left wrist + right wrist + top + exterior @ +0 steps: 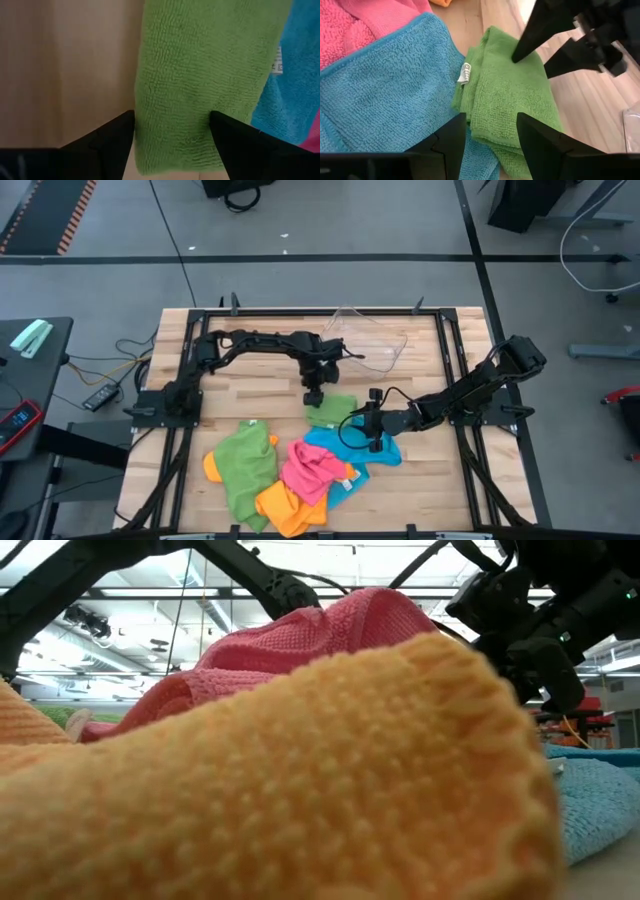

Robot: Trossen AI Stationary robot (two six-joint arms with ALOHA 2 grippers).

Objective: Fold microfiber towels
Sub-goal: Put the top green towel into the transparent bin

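Note:
A folded green towel (332, 410) lies flat on the wooden table (250, 350), partly over a sky-blue towel (372, 452). My left gripper (314, 395) stands open at the green towel's far end, pointing steeply down. In its wrist view the fingers straddle the green towel (200, 75). My right gripper (375, 440) is open over the blue towel (385, 90), at the green towel's near right corner (490, 130). A loose pile of a green (245, 465), a pink (315, 465) and an orange towel (285, 505) lies toward the near edge. My left gripper comes at the folded green towel from above and the far side, with its fingers apart. One fingertip (517, 54) stands at the towel's top face (505, 65) near its far end. Whether it touches the cloth, I cannot tell.
A clear plastic tray (372, 340) stands at the far middle of the table, behind my left gripper. In the low view the orange towel (300, 780) fills the foreground, with the pink one (300, 635) behind it. Bare wood lies at the table's left and right of the towels.

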